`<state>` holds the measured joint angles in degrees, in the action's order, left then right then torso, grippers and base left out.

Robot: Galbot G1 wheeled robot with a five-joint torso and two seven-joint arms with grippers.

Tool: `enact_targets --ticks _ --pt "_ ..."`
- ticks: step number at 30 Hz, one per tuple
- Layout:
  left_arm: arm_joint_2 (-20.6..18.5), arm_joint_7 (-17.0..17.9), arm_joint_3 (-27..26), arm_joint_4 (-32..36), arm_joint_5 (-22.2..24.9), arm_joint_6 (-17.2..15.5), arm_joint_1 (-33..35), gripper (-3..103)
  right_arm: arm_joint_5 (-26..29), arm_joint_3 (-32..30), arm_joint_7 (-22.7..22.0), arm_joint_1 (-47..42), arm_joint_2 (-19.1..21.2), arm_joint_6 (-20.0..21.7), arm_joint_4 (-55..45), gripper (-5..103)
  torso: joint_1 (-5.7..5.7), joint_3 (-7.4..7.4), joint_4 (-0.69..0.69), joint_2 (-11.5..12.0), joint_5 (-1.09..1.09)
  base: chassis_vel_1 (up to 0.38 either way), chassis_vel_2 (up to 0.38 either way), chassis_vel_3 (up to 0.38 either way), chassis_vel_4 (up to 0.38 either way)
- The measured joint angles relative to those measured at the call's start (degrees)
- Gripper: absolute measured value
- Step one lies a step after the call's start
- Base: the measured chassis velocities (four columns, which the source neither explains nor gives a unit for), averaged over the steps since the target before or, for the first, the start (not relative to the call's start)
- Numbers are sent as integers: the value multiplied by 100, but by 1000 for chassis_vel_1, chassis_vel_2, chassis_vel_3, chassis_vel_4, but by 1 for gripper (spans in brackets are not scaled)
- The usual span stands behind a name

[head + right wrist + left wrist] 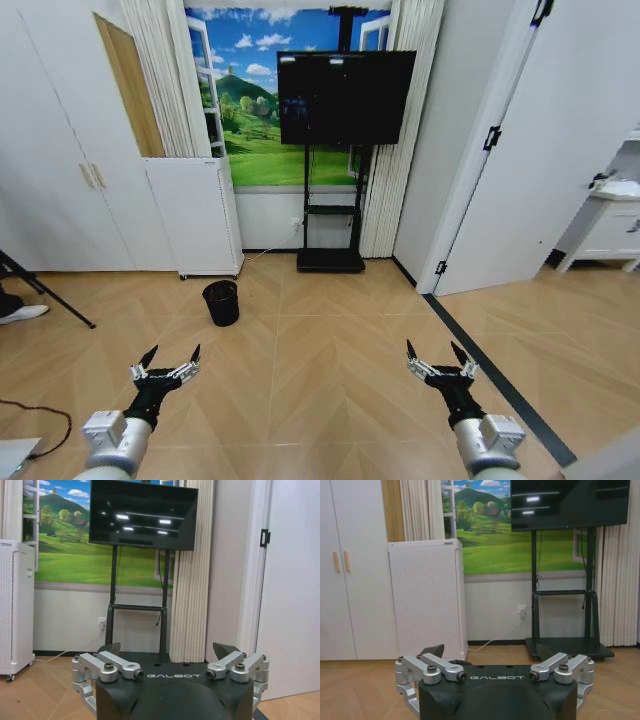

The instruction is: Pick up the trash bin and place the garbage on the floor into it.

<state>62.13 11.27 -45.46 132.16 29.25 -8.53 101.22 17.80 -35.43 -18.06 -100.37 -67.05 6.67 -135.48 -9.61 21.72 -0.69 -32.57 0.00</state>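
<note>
A room with a pale herringbone wood floor is seen from the robot's head. The bin, small, round and black, stands upright on the floor, ahead of the robot and a little to its left, near the foot of a white perforated cabinet but apart from it.

The left gripper is held well above the floor at the near left, its two dark fingers spread wide with nothing between them. The right gripper is held the same way at the near right, also spread wide and holding nothing. Both are well short of the bin, which lies beyond the left gripper and between the two arms' lines.

Against the far wall a black TV is mounted on a dark wheeled stand, in front of a mural of green hills and blue sky. White curtains hang on either side of the mural. White wardrobe doors are seen at the left, and a white door at the right.

In the left wrist view the cabinet is seen ahead to the left, past the gripper's open fingers. In the right wrist view the TV and its stand are seen ahead.
</note>
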Motion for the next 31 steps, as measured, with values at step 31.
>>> enact_targets --ticks 31 --pt "0 0 0 0 0 0 0 100 0 0 0 0 0 0 0 100 0 0 0 0 0 0 0 0 0"
